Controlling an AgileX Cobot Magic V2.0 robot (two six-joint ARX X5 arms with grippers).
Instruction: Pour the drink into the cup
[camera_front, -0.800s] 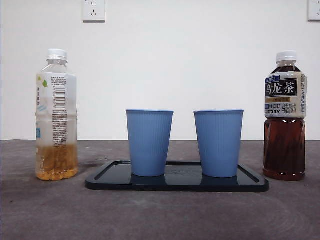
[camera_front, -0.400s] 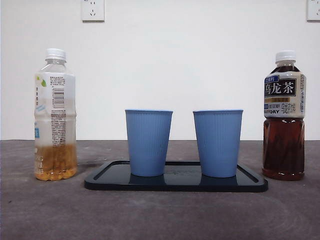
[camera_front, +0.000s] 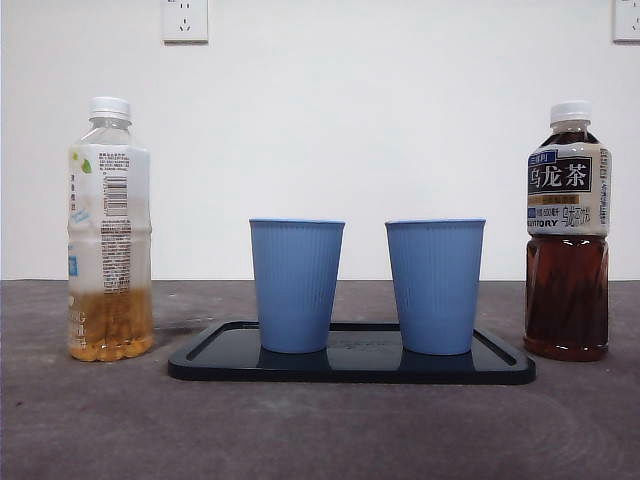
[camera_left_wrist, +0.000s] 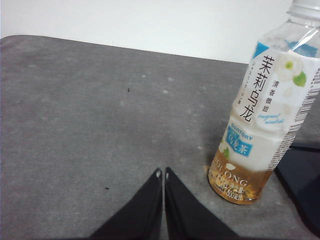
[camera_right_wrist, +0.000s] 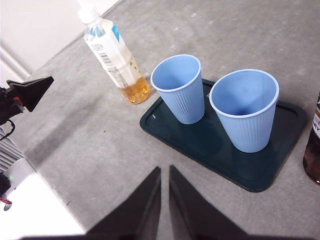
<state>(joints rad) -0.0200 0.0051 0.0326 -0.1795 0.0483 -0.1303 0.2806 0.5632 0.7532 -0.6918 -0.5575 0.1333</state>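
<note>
A dark tray (camera_front: 350, 368) lies nearest on the grey surface (camera_front: 320, 430), at the middle. On it stand two blue ribbed cups, upright and apart: the left cup (camera_front: 296, 285) and the right cup (camera_front: 435, 286), both looking empty from above. Level with the tray, just off to its left, stands a capped jasmine oolong bottle (camera_front: 109, 230) with amber drink only in its lower part. To the tray's right stands a capped dark oolong tea bottle (camera_front: 568, 232), nearly full. Behind is a white wall with a socket (camera_front: 185, 19). The left claw (camera_left_wrist: 163, 173), pressed closed and empty, hovers near the jasmine bottle. The right claw (camera_right_wrist: 164, 170), closed and empty, hangs high over the surface's near side.
</note>
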